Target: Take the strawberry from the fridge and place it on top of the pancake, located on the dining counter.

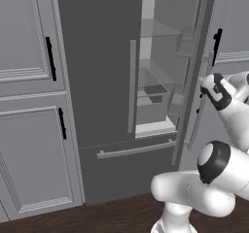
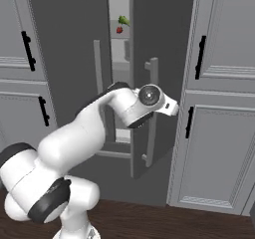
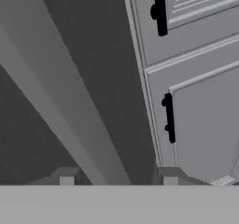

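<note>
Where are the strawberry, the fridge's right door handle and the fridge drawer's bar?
strawberry [image 2: 119, 30]: right base view, the red fruit's middle, seen through the door gap.
right door handle [image 2: 153, 113]: right base view, mid-length of the pale bar.
drawer bar [image 1: 136, 149]: left base view, middle of the horizontal bar.

I count one tall dark grey two-door fridge [image 1: 102, 81], its right door ajar. It carries two long pale grey vertical handles [image 2: 152, 111] and one horizontal drawer bar [image 1: 136, 149]. Through the gap I see one tiny red strawberry [image 2: 119, 30] and one green vegetable [image 2: 123, 20] just above it. In the right base view I count four black cabinet handles [image 2: 200, 57], two on each side of the fridge. One white robot arm [image 2: 84, 133] stands before it.
</note>
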### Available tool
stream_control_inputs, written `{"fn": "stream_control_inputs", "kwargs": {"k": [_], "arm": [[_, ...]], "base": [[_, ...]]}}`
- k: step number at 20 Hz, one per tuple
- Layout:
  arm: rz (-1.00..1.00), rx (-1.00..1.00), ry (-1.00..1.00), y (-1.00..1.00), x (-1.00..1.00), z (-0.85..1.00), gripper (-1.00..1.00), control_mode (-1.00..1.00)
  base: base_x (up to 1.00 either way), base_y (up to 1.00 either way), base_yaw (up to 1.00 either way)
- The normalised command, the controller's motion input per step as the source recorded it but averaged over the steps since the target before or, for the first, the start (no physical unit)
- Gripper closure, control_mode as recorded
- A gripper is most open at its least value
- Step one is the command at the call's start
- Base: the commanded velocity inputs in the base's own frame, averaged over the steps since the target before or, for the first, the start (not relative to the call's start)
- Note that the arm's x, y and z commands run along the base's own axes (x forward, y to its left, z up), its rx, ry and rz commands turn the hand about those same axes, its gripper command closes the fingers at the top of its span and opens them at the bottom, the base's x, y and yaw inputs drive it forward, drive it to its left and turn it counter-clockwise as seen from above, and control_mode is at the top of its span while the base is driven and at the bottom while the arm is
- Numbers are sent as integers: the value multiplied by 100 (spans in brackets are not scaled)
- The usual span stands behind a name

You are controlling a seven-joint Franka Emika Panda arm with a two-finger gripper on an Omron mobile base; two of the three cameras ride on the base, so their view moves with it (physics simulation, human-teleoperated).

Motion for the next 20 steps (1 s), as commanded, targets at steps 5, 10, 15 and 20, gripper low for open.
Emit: {"fn": "stream_control_inputs", "kwargs": {"k": [5,10,15,20], "arm": [[-1,8,3,-89,-60,5,-100,-100],[-1,-7,2,9,-77,22,-100,-100],[-1,-36,1,100,-77,21,-100,-100],[0,-53,10,100,-45,21,-100,-100]], "base": [[0,0,0],[0,0,0],[0,0,0],[0,0,0]]}}
